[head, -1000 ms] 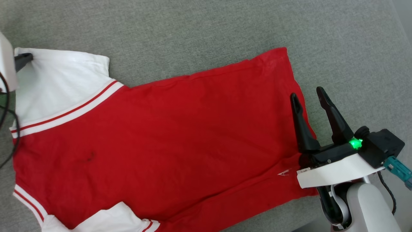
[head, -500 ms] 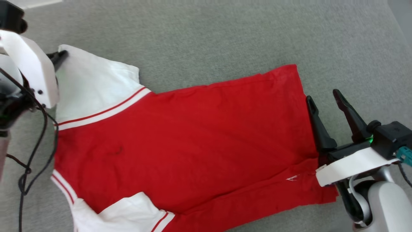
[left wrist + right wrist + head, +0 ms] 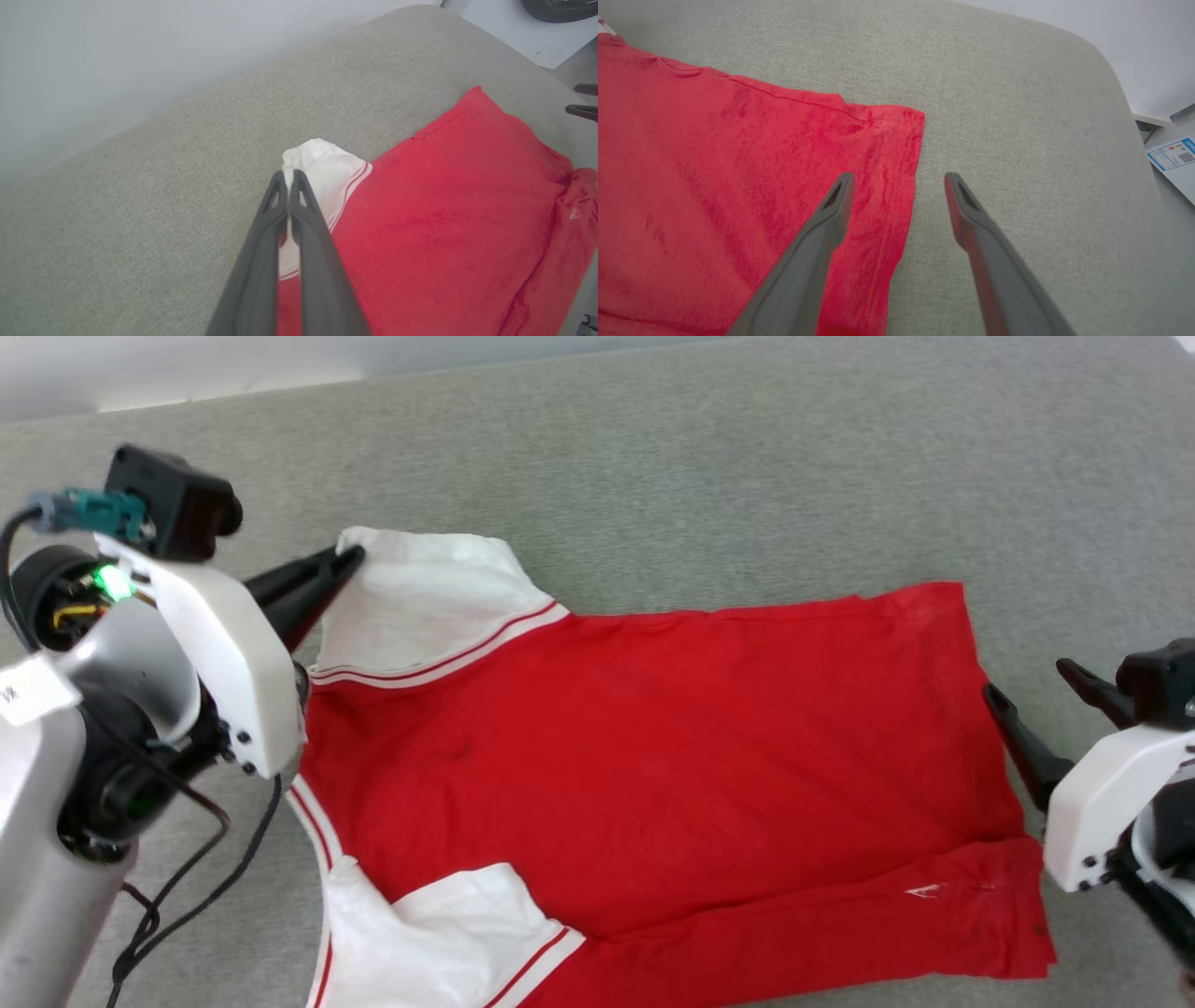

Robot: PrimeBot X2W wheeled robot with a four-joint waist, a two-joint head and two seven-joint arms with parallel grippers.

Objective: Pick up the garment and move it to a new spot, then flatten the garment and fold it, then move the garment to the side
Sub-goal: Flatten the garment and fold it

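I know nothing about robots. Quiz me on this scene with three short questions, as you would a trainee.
1. True or false: the left gripper is shut on one white sleeve of the red jersey T-shirt.
2. The right gripper is: A open, with one finger over the red cloth; B shut on the cloth; C holding a sleeve.
3. Fill in: the T-shirt lies spread on a ____ woven fabric surface.

Key: 1 true; 2 A; 3 grey.

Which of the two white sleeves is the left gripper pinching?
The far sleeve, at the head view's top: the left gripper is shut on its corner. The near sleeve lies free.
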